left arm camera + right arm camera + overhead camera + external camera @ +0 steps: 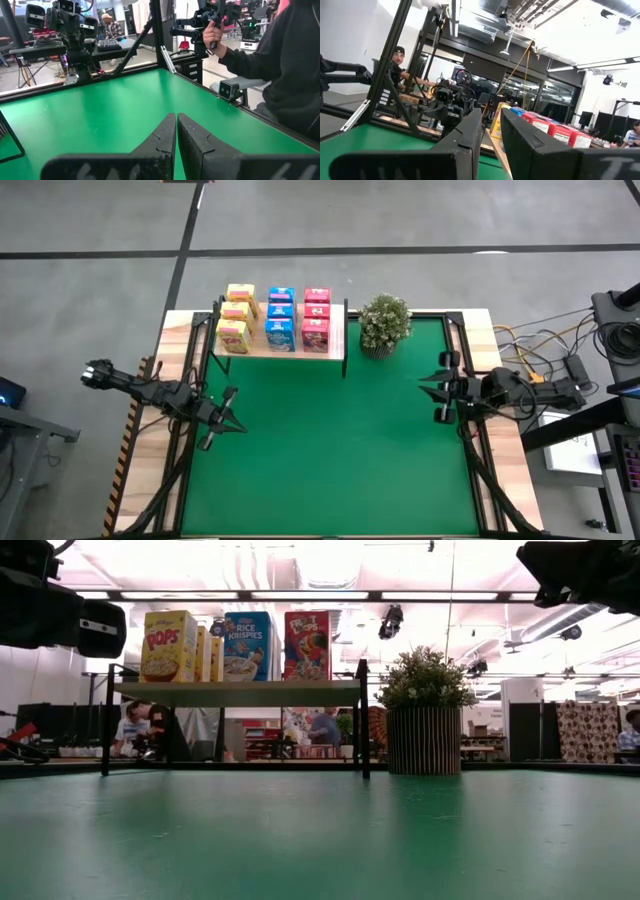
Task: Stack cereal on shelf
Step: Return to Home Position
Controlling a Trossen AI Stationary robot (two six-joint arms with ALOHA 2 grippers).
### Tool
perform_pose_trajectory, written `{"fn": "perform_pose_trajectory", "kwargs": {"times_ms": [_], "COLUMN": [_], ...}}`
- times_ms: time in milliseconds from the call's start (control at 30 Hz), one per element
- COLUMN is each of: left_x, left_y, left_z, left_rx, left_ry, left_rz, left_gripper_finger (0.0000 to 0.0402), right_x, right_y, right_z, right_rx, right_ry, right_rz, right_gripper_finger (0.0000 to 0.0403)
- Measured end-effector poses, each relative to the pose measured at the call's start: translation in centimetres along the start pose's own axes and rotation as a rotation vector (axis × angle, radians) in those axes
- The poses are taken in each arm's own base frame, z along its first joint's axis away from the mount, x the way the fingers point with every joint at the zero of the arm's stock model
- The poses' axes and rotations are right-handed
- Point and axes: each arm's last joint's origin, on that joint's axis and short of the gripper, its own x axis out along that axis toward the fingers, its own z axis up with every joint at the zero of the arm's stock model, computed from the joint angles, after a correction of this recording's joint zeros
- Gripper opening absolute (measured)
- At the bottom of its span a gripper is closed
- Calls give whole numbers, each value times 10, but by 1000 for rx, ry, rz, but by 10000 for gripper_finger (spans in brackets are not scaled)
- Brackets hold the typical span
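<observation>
The cereal boxes stand upright on the shelf (258, 332) at the mat's far edge, in a yellow row (237, 318), a blue row (281, 318) and a pink-red row (316, 318). In the low view the front yellow (168, 645), blue (247, 645) and pink-red (307, 644) boxes rest with their bottoms on the wooden board (240, 692). My left gripper (232, 420) hovers shut at the mat's left side, nothing in it (176, 120). My right gripper (424, 386) hovers at the mat's right side, its fingers a narrow gap apart (491, 131) with nothing between them.
A small potted plant (384, 323) stands on the mat just right of the shelf (425, 710). The green mat (330, 450) stretches between the two arms. A person's hand (214, 31) holds a control handle beyond the table's near edge. Black frame struts (470, 470) run along the table's sides.
</observation>
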Motion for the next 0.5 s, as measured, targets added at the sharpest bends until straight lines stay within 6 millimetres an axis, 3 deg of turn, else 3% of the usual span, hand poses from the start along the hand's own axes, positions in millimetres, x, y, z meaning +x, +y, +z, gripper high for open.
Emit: {"fn": "perform_pose_trajectory", "kwargs": {"times_ms": [300,500], "left_x": [0,0], "left_y": [0,0], "left_z": [1,1], "left_rx": [-32,37], "left_ry": [2,2], "left_rz": [0,2], "left_gripper_finger": [0,0], "right_x": [-4,-4], "right_y": [1,0], "right_z": [-3,-7], "right_rx": [-42,-51], "right_ry": [29,88], "right_rz": [5,-54], "right_gripper_finger": [63,63]}}
